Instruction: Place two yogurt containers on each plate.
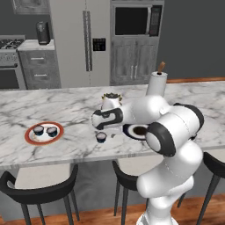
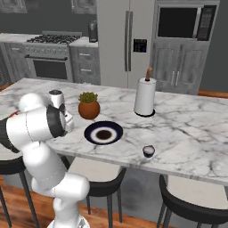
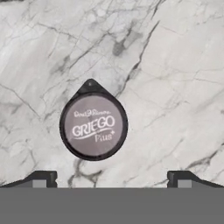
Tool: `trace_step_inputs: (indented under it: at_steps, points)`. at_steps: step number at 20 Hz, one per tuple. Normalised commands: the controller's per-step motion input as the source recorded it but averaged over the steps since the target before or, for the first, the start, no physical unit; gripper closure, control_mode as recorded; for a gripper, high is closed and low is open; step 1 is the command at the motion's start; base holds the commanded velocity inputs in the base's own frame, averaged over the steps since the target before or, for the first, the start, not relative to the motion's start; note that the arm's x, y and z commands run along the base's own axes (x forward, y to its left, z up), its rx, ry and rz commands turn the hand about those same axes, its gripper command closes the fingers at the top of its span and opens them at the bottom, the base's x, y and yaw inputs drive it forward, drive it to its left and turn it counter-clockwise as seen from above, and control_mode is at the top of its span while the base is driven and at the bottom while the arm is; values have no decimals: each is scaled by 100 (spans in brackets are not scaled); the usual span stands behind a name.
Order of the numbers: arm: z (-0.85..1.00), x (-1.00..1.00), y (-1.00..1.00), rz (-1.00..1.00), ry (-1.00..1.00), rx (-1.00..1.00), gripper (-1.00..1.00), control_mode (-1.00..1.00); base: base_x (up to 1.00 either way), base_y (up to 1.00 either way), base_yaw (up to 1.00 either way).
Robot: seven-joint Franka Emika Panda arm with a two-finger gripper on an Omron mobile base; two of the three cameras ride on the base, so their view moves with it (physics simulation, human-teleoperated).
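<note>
A: Biggest first. The grey-veined white marble counter point(image 1: 66, 105) runs across the middle of the left base view. What sits on it?

B: At left, the round white-centred plate with the orange-red rim point(image 1: 44, 133) already carries two small dark yogurt cups with pale lids point(image 1: 45, 130). Right of centre lies the navy-rimmed plate point(image 2: 103, 133), with something dark at its centre that I cannot identify.

A: And the loose cup?

B: One dark yogurt cup with a pale "Griego" lid point(image 3: 93, 125) stands on bare marble, centred in the hand view and just left of the navy plate.

A: The gripper point(image 3: 109, 178)?

B: Spread wide above the cup, holding nothing. A descent off-centre could nudge the cup aside or tip it.
</note>
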Motion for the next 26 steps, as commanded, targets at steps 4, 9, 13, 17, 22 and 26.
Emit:
trace_step_inputs:
  at_steps: [4, 9, 13, 17, 22, 26]
  points:
    - [-16, 22, 12, 0, 0, 0, -100, -100, 0, 0, 0]
    - [-12, 17, 6, 0, 0, 0, -100, -100, 0, 0, 0]
    - [-11, 7, 0, 0, 0, 0, -100, -100, 0, 0, 0]
    - [-13, 0, 0, 0, 0, 0, -100, -100, 0, 0, 0]
    - [-11, 3, 8, 0, -1, 0, -100, -100, 0, 0, 0]
    - [-9, 3, 11, 0, -4, 0, -100, -100, 0, 0, 0]
